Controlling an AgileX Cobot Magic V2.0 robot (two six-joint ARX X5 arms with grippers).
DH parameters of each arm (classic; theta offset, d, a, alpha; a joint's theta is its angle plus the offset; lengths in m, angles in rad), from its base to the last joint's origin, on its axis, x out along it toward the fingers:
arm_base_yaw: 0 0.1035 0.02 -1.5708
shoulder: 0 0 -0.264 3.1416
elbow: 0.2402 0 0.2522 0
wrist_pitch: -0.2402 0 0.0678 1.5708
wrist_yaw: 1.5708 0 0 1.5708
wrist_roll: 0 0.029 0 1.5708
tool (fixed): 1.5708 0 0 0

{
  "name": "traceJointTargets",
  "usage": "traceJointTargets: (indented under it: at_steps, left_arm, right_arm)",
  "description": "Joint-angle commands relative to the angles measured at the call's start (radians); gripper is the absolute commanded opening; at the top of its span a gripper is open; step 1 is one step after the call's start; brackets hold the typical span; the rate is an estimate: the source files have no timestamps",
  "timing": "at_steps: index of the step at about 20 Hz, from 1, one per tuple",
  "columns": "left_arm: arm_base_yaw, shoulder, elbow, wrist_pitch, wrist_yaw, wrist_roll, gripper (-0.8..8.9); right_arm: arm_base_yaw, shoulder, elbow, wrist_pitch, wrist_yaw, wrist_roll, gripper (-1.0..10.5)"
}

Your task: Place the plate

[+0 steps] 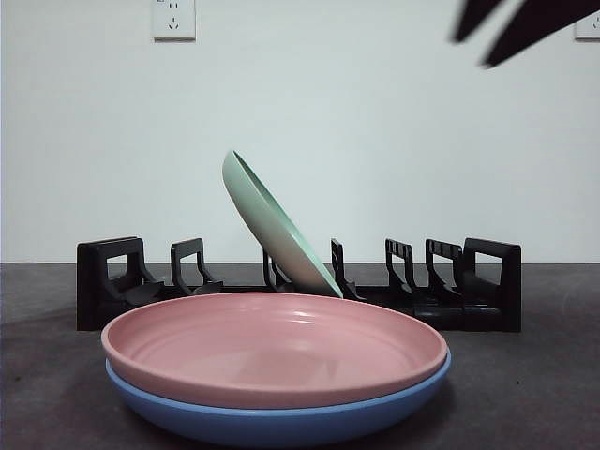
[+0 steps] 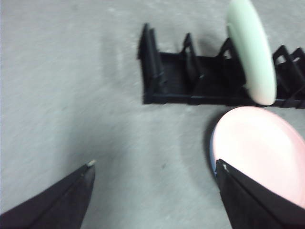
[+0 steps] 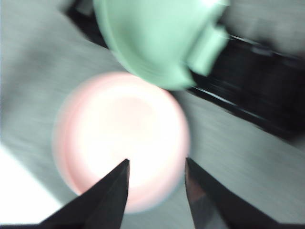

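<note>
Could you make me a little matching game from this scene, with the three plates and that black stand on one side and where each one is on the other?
Things:
1. green plate
2. pink plate
3. blue plate
4. rack

Places:
A. at the bottom of the stack
B. behind the stacked plates
C. leaning in the rack
D. on top of the blue plate

Pairs: 1-C, 2-D, 3-A, 4-B

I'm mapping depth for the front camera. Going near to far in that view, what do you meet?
Blue plate with the pink plate stacked on it → black rack holding the tilted green plate → white wall with an outlet.
</note>
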Motion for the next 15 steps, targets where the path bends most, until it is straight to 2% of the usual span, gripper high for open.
traceJointTargets:
  at_steps: [1, 8, 11, 15]
  left_arm:
    - [0.005, -0.014, 0.003, -0.011, -0.006, 0.014, 4.05]
    - [0.005, -0.016, 0.003, -0.01, -0.014, -0.004, 4.05]
    - [0.005, -0.016, 0.003, -0.01, -0.014, -0.005, 4.05]
    - [0.005, -0.016, 0.003, -0.01, -0.029, -0.004, 4.05]
  right_arm:
    - [0.011, 0.142, 0.077, 0.075, -0.111, 0.059, 1.9]
    - [0.052, 0.607, 0.474, 0.105, -0.232, 0.061, 2.0]
    - [0.071, 0.753, 0.617, 0.102, -0.23, 0.063, 2.1]
    - [0.076, 0.883, 0.726, 0.103, -0.231, 0.068, 2.1]
